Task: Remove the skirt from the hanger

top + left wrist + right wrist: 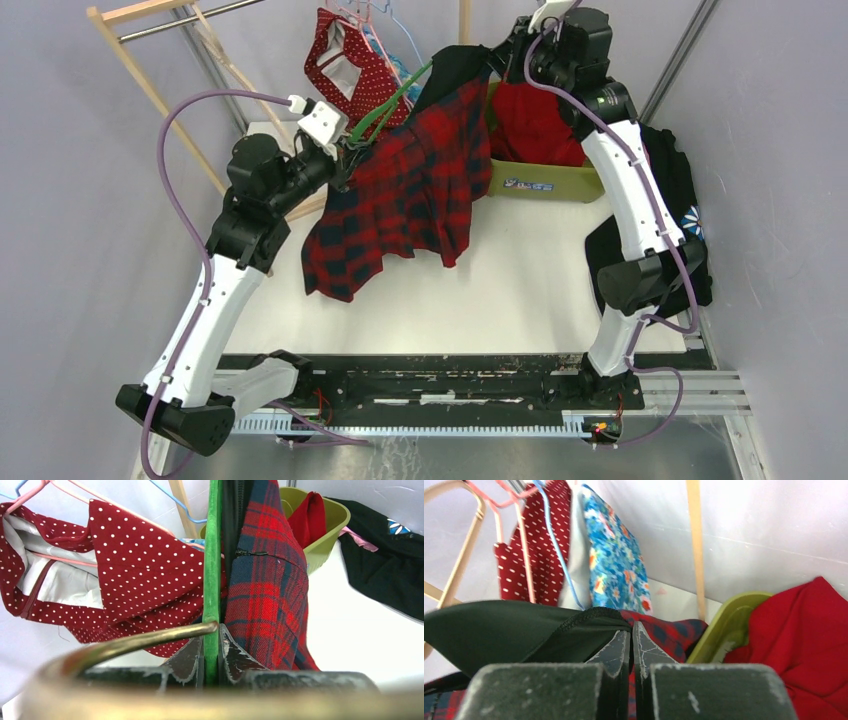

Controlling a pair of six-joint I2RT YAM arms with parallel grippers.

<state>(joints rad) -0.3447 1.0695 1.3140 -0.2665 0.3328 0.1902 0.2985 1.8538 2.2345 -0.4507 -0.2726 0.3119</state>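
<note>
The red-and-navy plaid skirt (420, 185) with a black lining hangs stretched between my two grippers above the white table. My left gripper (345, 150) is shut on the green hanger (395, 100). In the left wrist view the hanger's bar (212, 555) runs straight up from between the jaws of the left gripper (211, 645), and the skirt (265, 590) drapes just to its right. My right gripper (500, 55) is raised at the back. In its wrist view the right gripper (631, 640) is shut on the skirt's edge, with black lining (499, 630) on the left and plaid (669, 630) on the right.
A lime-green bin (545, 180) holding a red garment (530, 125) stands at the back right. A black garment (680, 180) lies along the right edge. A red polka-dot dress (350, 65) and other hangers hang on the wooden rack (150, 80) at the back left.
</note>
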